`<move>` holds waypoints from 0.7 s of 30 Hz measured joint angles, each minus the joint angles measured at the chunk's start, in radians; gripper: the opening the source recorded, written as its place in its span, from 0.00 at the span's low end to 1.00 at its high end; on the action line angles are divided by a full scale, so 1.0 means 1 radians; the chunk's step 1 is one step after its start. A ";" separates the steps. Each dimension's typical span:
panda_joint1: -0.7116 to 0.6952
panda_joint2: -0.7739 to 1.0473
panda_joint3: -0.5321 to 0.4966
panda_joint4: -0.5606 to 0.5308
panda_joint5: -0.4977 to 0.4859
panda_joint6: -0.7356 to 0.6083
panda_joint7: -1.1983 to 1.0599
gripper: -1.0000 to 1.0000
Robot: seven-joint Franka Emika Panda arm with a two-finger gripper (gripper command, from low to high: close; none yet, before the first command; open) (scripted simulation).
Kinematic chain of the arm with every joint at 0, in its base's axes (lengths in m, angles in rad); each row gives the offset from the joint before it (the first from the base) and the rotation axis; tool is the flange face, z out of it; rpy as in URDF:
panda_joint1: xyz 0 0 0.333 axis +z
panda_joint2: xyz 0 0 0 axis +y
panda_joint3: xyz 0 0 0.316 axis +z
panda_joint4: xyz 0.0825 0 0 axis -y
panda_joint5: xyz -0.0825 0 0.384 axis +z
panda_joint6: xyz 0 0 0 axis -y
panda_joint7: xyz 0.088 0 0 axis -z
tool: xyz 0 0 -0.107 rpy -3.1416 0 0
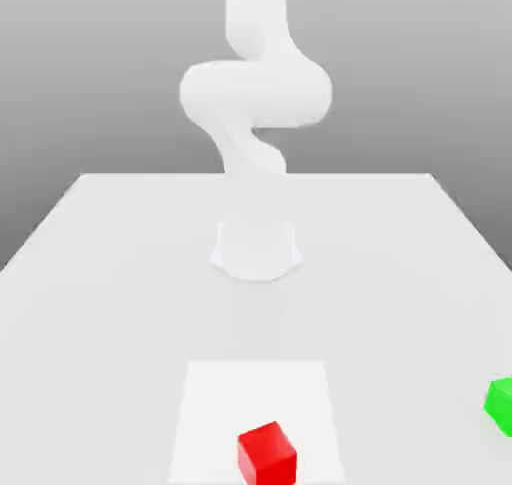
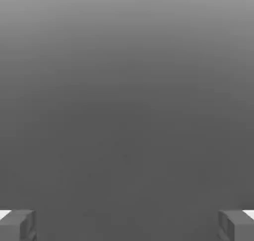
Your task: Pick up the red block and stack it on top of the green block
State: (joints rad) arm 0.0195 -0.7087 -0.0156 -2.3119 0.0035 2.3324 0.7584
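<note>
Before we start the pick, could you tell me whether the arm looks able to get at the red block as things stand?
Probably yes: the red block sits alone on the table, apart from the green block, nothing covering it. The hand is open and empty.

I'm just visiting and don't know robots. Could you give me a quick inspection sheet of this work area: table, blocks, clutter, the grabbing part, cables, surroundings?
Surface: flat white table, with a brighter white square patch near the front edge.
Job's things: small bright red cube sits on that patch; small bright green cube rests apart, at the exterior view's right edge. Not stacked.
Clutter: nothing seen.
End effector: in the hand view, the end effector has its two grey fingertips spread wide apart, nothing between them.
Arm: white robot arm rises from a round base on the table.
Cables: nothing seen.
Surroundings: plain grey backdrop.
</note>
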 joint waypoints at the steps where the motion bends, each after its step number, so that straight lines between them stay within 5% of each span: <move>1: 0.008 0.039 -0.007 -0.005 0.002 0.014 -0.018 0.50; 21: 0.086 0.767 -0.061 -0.100 0.053 0.272 -0.367 0.50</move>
State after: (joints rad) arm 0.1053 0.0586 -0.0764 -2.4119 0.0562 2.6047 0.3918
